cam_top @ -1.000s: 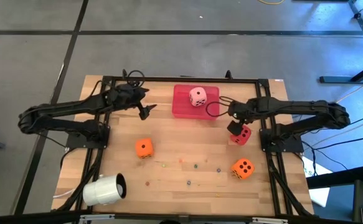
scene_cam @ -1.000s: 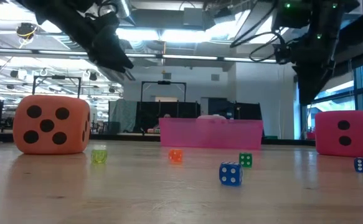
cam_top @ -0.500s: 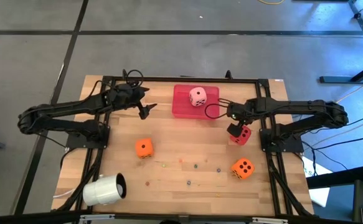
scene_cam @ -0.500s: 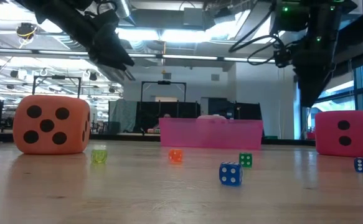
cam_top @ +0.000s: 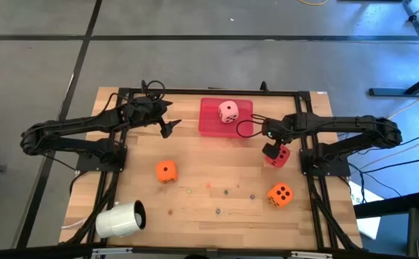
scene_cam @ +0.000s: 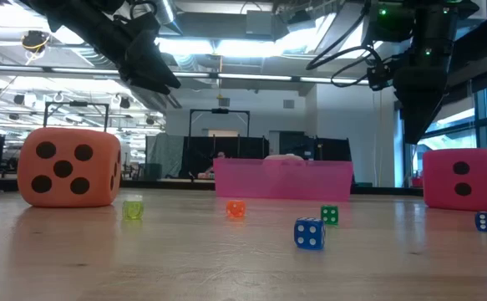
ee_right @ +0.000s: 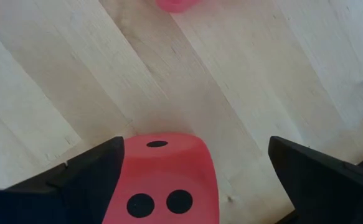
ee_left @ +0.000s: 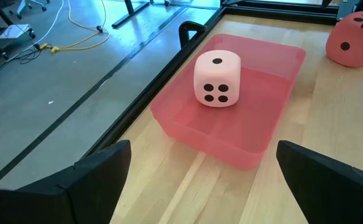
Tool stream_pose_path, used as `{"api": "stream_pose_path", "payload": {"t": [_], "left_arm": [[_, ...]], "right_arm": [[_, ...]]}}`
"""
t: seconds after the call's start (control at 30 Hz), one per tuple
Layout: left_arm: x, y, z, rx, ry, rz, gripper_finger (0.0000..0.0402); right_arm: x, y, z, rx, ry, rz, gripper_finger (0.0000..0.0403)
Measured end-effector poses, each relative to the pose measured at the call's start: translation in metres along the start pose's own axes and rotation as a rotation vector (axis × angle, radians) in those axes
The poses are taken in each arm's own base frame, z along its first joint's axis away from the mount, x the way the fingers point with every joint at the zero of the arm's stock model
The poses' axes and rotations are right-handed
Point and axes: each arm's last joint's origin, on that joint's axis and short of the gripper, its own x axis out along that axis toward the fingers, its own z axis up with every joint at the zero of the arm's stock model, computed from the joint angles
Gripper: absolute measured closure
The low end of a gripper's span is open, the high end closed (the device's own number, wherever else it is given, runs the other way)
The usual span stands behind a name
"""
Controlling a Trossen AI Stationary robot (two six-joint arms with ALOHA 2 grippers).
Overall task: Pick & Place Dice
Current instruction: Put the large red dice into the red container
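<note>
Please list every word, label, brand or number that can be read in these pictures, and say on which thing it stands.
There is no readable word, label, brand or number in any view.
The dice carry only pips: the pale pink die in the red tray, the red die, two orange dice.
The white cup shows no print.

Translucent pink rectangular plastic tray point(cam_top: 226, 124); inside it, pale pink soft cube die point(cam_top: 228, 111), black pips. Right of tray: red soft cube die point(cam_top: 280, 156), black pips. Two orange soft cube dice point(cam_top: 166, 171) point(cam_top: 280, 194), black pips. Pale wooden slatted tabletop point(cam_top: 209, 208).
</note>
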Motion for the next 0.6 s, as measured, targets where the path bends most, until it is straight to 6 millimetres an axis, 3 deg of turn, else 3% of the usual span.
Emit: {"api": "stream_pose_path", "payload": {"t": [0.6], "left_arm": [[0.0001, 0.0000, -0.0001, 0.000, 0.001, 0.000, 0.0003]], "right_arm": [[-0.0001, 0.0010, 0.0013, 0.059, -0.010, 0.018, 0.0003]]}}
